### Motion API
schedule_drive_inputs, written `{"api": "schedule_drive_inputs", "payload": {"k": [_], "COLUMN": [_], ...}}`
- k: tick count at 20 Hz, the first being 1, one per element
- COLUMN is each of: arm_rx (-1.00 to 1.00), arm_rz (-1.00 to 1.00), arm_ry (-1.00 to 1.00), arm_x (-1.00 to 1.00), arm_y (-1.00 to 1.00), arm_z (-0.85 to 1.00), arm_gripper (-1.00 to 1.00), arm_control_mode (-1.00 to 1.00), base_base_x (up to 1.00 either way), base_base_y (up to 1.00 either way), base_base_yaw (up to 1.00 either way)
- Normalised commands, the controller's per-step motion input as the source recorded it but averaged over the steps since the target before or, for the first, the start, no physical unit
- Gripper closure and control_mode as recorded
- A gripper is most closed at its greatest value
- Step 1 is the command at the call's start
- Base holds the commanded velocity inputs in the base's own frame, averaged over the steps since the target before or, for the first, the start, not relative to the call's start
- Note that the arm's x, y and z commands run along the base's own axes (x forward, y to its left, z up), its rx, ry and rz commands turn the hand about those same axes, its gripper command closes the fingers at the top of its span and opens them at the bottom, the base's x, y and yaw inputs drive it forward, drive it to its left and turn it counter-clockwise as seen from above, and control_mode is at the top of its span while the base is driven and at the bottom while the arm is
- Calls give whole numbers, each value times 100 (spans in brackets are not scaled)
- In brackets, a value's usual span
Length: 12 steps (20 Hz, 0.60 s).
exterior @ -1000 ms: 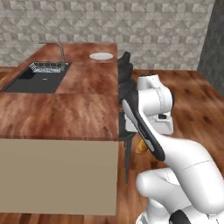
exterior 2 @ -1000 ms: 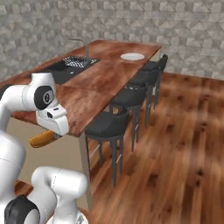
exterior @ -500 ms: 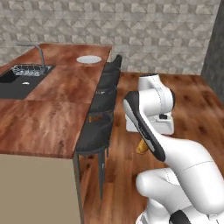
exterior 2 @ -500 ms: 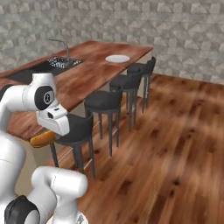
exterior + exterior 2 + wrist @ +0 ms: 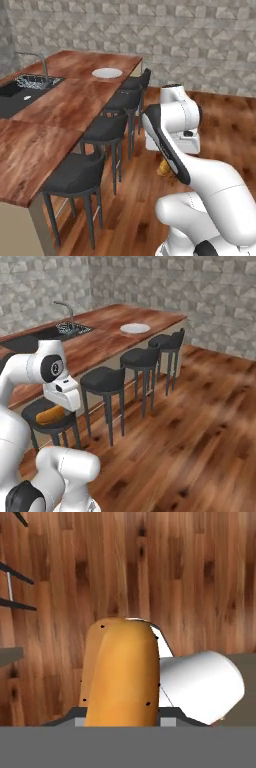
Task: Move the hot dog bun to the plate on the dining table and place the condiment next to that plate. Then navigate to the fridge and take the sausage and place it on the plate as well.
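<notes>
Gripper (image 5: 120, 724) clamped on the hot dog bun (image 5: 121, 672), tucked low for carrying; the plate (image 5: 107, 73) waits on the dining table's (image 5: 65, 102) far end, apparently bare.

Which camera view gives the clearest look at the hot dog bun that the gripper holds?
The hand view: the hot dog bun is large there, with its lengthwise split plain. In the right base view the bun is a small tan shape under the gripper. In the left base view, just a sliver shows behind the arm.

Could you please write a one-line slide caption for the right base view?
Tool carrying the hot dog bun low beside the stools, with the plate waiting on the dining table.
</notes>
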Motion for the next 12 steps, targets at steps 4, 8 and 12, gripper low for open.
{"api": "schedule_drive_inputs", "payload": {"k": [4,8,12], "arm_rx": [0,0,0], "arm_rz": [0,0,0], "arm_ry": [0,0,0], "arm_x": [0,0,0], "arm_y": [0,0,0], "arm_z": [0,0,0], "arm_gripper": [100,100,100], "arm_control_mode": [100,100,100], "base_base_x": [86,87,86], "base_base_y": [-85,-82,-84], "base_base_yaw": [44,45,44]}}
